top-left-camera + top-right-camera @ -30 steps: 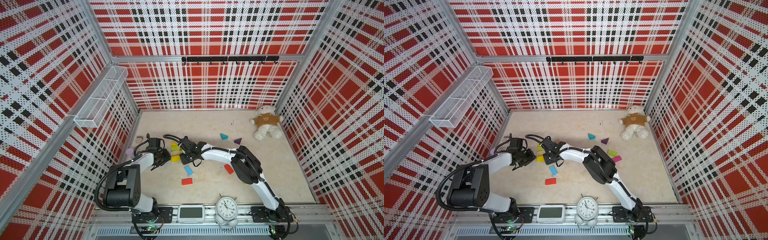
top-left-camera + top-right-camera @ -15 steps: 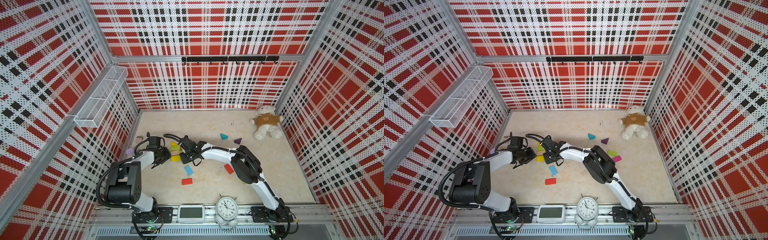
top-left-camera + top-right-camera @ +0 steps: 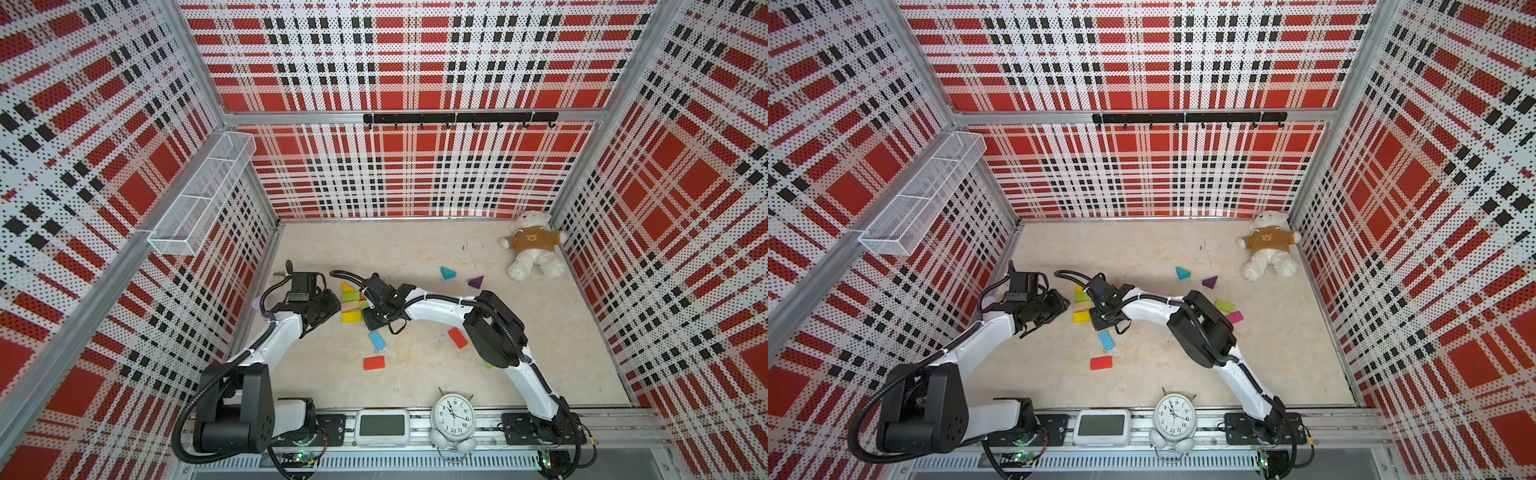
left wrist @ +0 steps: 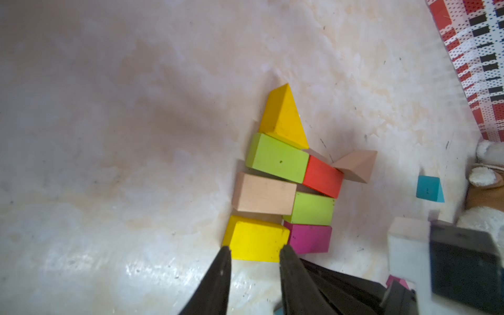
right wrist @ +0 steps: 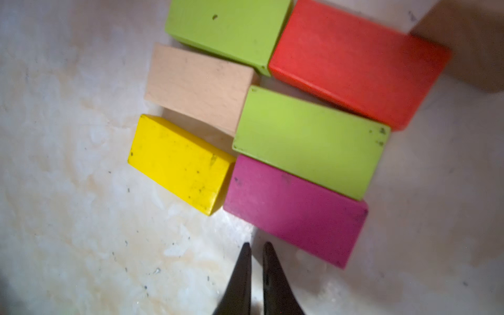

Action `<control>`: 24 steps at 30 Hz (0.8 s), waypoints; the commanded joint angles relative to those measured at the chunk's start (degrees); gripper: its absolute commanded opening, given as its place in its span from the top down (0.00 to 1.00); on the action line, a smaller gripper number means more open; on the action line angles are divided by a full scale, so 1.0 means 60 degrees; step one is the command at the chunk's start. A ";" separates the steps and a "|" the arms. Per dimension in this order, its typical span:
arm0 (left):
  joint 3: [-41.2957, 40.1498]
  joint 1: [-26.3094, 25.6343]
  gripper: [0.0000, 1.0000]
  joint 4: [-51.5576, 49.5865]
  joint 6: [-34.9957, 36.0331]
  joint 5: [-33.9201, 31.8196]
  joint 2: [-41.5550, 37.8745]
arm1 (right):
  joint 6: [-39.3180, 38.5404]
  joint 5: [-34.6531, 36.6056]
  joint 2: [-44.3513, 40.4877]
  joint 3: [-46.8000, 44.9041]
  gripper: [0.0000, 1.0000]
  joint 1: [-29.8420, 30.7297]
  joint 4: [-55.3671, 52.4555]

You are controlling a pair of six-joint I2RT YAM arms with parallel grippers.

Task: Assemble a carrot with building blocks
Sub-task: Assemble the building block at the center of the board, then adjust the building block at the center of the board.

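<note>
Several building blocks lie packed flat at the left: a yellow triangle (image 4: 283,117), lime (image 4: 278,158), red (image 4: 323,176), tan (image 4: 264,193), lime (image 4: 312,208), magenta (image 4: 309,238) and yellow (image 4: 256,237) blocks, plus a tan triangle (image 4: 354,166). My left gripper (image 4: 255,248) (image 3: 332,305) hovers at the yellow block, open a little. Its tips line up with that block's corners, and nothing is clamped. My right gripper (image 5: 256,244) (image 3: 371,318) is shut and empty, its tips just short of the magenta block (image 5: 294,212).
Loose blocks: blue (image 3: 377,340), red (image 3: 374,363), red (image 3: 457,337), a teal triangle (image 3: 447,273), a purple triangle (image 3: 476,282), and lime (image 3: 1224,306) and magenta (image 3: 1234,317) by the right arm. A teddy bear (image 3: 534,249) sits back right; a clock (image 3: 453,415) stands in front.
</note>
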 commanded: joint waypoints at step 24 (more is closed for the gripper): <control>-0.0935 -0.1484 0.81 0.0192 -0.0939 -0.0918 0.0881 | 0.0238 -0.0683 -0.0981 -0.1438 0.88 -0.0528 0.1452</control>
